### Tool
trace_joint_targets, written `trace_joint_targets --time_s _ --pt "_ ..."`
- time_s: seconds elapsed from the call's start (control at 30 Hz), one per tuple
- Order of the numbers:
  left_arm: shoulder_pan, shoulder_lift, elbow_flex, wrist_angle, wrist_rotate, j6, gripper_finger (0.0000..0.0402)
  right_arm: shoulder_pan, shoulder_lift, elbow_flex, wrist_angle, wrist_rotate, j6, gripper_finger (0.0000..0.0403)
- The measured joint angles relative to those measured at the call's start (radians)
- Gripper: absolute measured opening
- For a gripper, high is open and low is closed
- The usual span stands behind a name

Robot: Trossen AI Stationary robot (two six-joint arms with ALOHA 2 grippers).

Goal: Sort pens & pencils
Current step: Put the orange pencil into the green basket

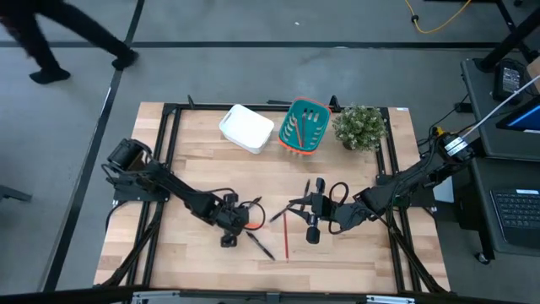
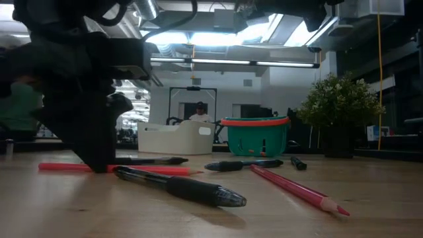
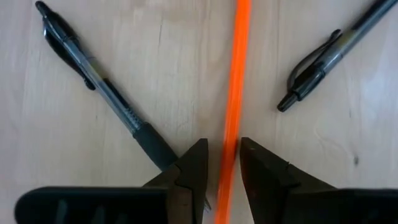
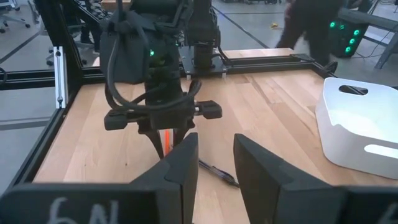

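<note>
Orange is what the left claw (image 3: 222, 163) straddles right now: its jaws stand slightly apart, one either side of an orange pencil (image 3: 233, 93) lying flat on the tabletop (image 3: 174, 68), with no squeeze on it yet. Trouble could start here: the gap looks narrow and the pencil sits nearer one finger, so a closing pinch might roll or flick it away. Just beside the claw, a black pen (image 3: 93, 71) runs under one fingertip and could get nipped too; another pen (image 3: 333, 56) lies a little off on the other side. Farther out, the right claw (image 4: 214, 165) hovers part-open, holding nothing, facing this spot.
</note>
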Motion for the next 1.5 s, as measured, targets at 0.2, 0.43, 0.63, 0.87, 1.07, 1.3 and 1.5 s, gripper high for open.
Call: trace_joint_targets --time_s 0.2,0.43,0.63,0.87,1.07,1.3,1.5 --pt "0.001 -0.004 -0.055 0.087 0.017 -0.026 0.0087 0.000 0.000 0.000 0.000 0.000 0.000 0.0104" --pt "-0.004 -0.004 -0.060 0.087 0.037 -0.046 0.0087 0.000 0.000 0.000 0.001 0.000 0.000 0.0104" --pt "-0.004 0.001 -0.061 0.085 0.044 -0.046 0.0085 0.000 0.000 0.000 0.001 0.000 0.000 0.0104" --pt "-0.025 0.014 -0.060 0.090 0.009 -0.044 0.0082 0.000 0.000 0.000 0.001 0.000 0.000 0.0104" --pt "-0.050 0.017 -0.060 0.091 -0.029 -0.044 0.0082 0.000 0.000 0.000 0.001 0.001 0.000 0.0104" --pt "-0.060 0.019 -0.060 0.091 -0.048 -0.034 0.0081 0.000 0.000 0.000 0.002 0.001 0.000 0.0104" --pt "-0.060 0.019 -0.060 0.095 -0.044 -0.023 0.0052 0.000 0.000 0.000 0.002 0.002 -0.001 0.0104"
